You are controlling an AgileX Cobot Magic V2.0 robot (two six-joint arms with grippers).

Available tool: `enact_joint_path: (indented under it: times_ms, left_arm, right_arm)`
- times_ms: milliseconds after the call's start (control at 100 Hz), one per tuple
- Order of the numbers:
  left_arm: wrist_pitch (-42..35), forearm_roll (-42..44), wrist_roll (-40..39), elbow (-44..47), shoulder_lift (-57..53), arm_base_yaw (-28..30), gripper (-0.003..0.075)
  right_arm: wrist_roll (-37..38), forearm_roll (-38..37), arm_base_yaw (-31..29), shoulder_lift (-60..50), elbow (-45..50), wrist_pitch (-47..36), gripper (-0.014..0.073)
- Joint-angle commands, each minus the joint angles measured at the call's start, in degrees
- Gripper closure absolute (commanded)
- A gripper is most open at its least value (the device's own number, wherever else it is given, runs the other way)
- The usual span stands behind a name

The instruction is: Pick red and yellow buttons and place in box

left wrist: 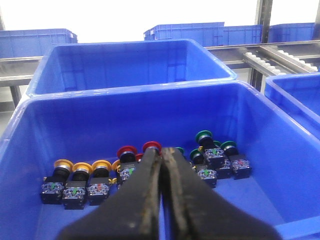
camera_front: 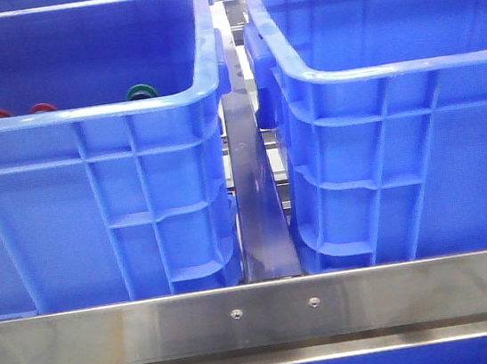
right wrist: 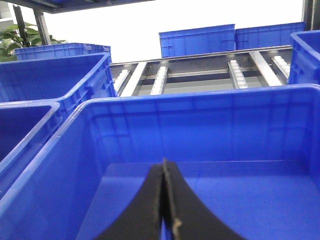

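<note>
A: Left gripper sits above the left crate, fingers pressed together, nothing between them. Right gripper likewise pinched closed and empty, hanging over the box, whose floor shows no parts.

B: Where are the targets?

A: On the left crate's floor, in a row. Yellow buttons sit toward one side on dark bodies; red buttons stand just beside the left fingertips. From the front, only two red caps and a green one peek over the near wall.

B: Risks from here?

A: Three, as judgement. First, the jaws must open before any descent; going down closed would only shove parts about. Second, the buttons stand nearly touching, so a wide opening could catch a neighbour or tip it. Third, green buttons sit close to the reds; a drift that way picks the wrong colour.

B: Anything in the way?

A: The crate walls are deep, so the lift must clear the rim before crossing. A steel divider runs between the two crates, a steel rail crosses in front. More blue crates and a roller conveyor lie behind, well apart from the work.
</note>
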Motion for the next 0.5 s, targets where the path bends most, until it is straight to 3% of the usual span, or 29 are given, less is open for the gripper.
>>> enact_joint_path:
  times_ms: [0,340,410,490]
  left_arm:
    - [-4.7,-0.5,-0.4,-1.5,0.4,0.0,0.0739]
    - [-4.7,-0.5,-0.4,-1.5,0.4,0.0,0.0739]
    - [-4.7,-0.5,-0.4,-1.5,0.4,0.0,0.0739]
    - [-4.7,-0.5,-0.4,-1.5,0.4,0.0,0.0739]
  right_arm:
    - [-0.6,-0.3,-0.4,0.0,-1.6,1.2,0.0661]
    - [-0.2,-0.7,-0.4,0.0,-1.4,0.1,0.0661]
    - [3.3,-4.4,-0.4,-0.5,-1.4,0.0,0.0661]
    - [12.6,-14.9,-0.4,-2.3,-1.3,0.6,0.0661]
